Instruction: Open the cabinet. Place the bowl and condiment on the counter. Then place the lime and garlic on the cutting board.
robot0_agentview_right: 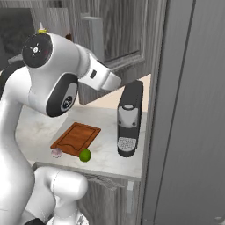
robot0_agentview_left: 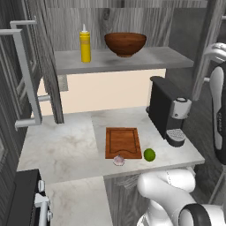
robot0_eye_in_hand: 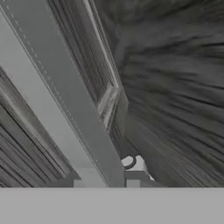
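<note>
Firstly, from the left base: shows the cabinet [robot0_agentview_left: 110, 20] open, one door swung out at the left with its bar handle [robot0_agentview_left: 24, 75] toward the camera. Finds the condiment [robot0_agentview_left: 85, 44] upright on the grey shelf [robot0_agentview_left: 167, 59], toward its left end, and the bowl [robot0_agentview_left: 125, 43] just beside it nearer the middle, apart from the bottle. Below, shows the counter [robot0_agentview_left: 62, 145] carrying the cutting board [robot0_agentview_left: 122, 142] near its front edge. Places the garlic [robot0_agentview_left: 118, 160] against the board's near edge, by the notch, and the lime [robot0_agentview_left: 149, 154] just off the board's near right corner, both on the stone rather than on the wood. Sets the black coffee machine [robot0_agentview_left: 167, 110] toward the counter's right end.

Next, from the right base: has the white arm [robot0_agentview_right: 48, 74] large at the left, reaching toward the open right door [robot0_agentview_right: 189, 110]. Shows the cutting board [robot0_agentview_right: 75, 138], with the garlic [robot0_agentview_right: 56, 152] and lime [robot0_agentview_right: 85, 155] along its near edge, close to the counter's [robot0_agentview_right: 110, 162] front edge, and the coffee machine [robot0_agentview_right: 128, 118] beside them.

Lastly, from the hand: looks close along a grey bar handle [robot0_eye_in_hand: 65, 100] running slantwise over dark woodgrain panelling [robot0_eye_in_hand: 175, 87]. Cannot tell whether the claw is apart, together or clamped on the handle.
</note>
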